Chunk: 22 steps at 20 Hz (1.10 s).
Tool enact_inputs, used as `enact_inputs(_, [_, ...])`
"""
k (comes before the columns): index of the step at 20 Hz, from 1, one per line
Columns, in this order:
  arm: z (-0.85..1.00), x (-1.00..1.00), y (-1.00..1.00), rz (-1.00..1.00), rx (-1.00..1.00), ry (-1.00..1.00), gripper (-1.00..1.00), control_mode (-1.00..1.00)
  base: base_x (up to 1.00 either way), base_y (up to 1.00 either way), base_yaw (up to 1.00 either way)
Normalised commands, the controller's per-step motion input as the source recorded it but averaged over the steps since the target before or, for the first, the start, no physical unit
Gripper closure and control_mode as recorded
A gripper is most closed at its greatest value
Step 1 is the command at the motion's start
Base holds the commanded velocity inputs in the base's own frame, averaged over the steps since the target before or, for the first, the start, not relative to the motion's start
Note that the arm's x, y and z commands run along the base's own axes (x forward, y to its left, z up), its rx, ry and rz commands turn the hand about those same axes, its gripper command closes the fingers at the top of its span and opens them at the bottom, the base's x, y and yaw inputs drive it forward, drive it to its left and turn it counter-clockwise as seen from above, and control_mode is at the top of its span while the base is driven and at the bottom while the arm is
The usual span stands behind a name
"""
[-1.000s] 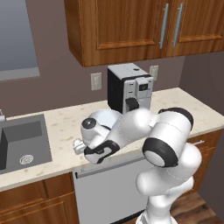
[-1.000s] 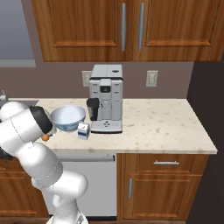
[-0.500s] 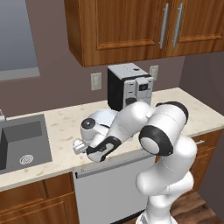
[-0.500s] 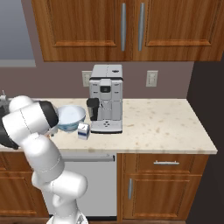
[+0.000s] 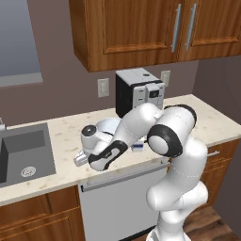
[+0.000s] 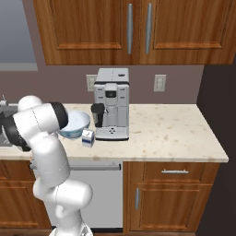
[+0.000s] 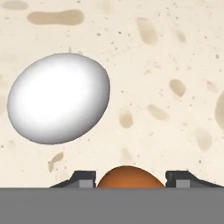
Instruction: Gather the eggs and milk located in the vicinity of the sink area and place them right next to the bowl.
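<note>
My gripper [image 7: 130,180] is down at the speckled counter, its fingers shut on the orange-brown egg [image 7: 131,174], which fills the gap between the two tips. The white egg [image 7: 59,98] lies on the counter just beyond, apart from the fingers. From the left base view the hand [image 5: 81,159] sits low on the counter between the sink [image 5: 23,150] and the bowl [image 5: 107,126], which my arm partly hides. The milk [image 6: 88,138] stands right beside the bowl [image 6: 76,122], in front of it.
A coffee machine [image 6: 111,103] stands just right of the bowl against the wall. Wooden cabinets [image 5: 141,28] hang overhead. The counter's front edge [image 5: 70,181] runs close to the hand. To the right of the machine the counter [image 6: 175,129] stretches on bare.
The fingers have closed in from wide open onto the orange-brown egg. My hand has shifted a little left and lower toward the sink side, and the elbow has swung.
</note>
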Motion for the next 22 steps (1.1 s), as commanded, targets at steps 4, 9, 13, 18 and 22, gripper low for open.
enact_inputs(4, [-0.07,-0.11,-0.08,-0.02,0.01,-0.01,1.00,-1.00,0.00,0.00,0.00])
enact_inputs(9, [0.00,-0.24,-0.16,-0.14,0.00,-0.12,1.00,-1.00,0.00,0.00,0.00])
enact_inputs(13, [0.08,-0.09,-0.17,-0.20,0.00,-0.19,1.00,-1.00,0.00,0.00,0.00])
enact_inputs(18, [0.10,0.00,-0.26,-0.22,0.00,-0.18,1.00,-1.00,0.00,0.00,0.00])
enact_inputs(22, [0.02,0.01,-0.22,-0.20,0.00,-0.16,1.00,-1.00,0.00,0.00,0.00])
